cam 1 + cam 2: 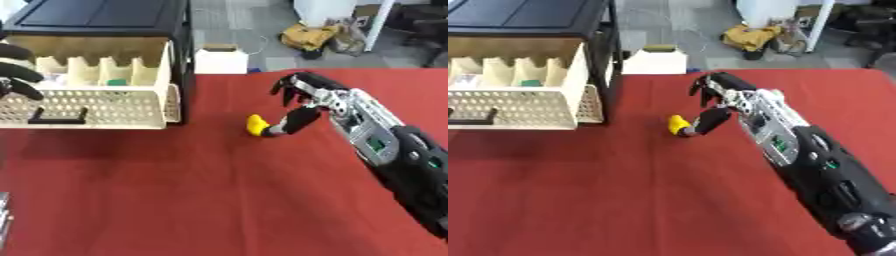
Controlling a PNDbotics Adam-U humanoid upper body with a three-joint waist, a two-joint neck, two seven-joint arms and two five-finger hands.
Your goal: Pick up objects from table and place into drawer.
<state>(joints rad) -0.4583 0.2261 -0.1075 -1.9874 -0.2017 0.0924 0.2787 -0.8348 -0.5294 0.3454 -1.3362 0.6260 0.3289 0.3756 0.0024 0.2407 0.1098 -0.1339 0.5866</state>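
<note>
The robot's right hand [319, 100], black with silver joints, is reaching across the red cloth-covered table [219, 200] and its thumb tip is touching the small rounded yellow object [255, 125], which is lying on the cloth about mid-table, well apart from the drawer. The fingers [293, 85] are arching above and beyond it, curled but not yet closing on anything, so nothing is being held. To do this pick well, I'd judge the hand needs to be dropping lower so the fingers come down on the far side of the yellow piece, opposite the thumb, before pinching; a smooth, lumpy shape like this could squirt sideways on the cloth if nudged from one side only.

Further back on the left, the cream perforated plastic drawer [87, 107] with its dark handle is standing pulled out of the black cabinet [105, 15], showing upright dividers inside with something small and green between them. The left hand [17, 75] is showing at the left edge by the drawer front, dark fingers curled; whether it is gripping the drawer I cannot tell.
</note>
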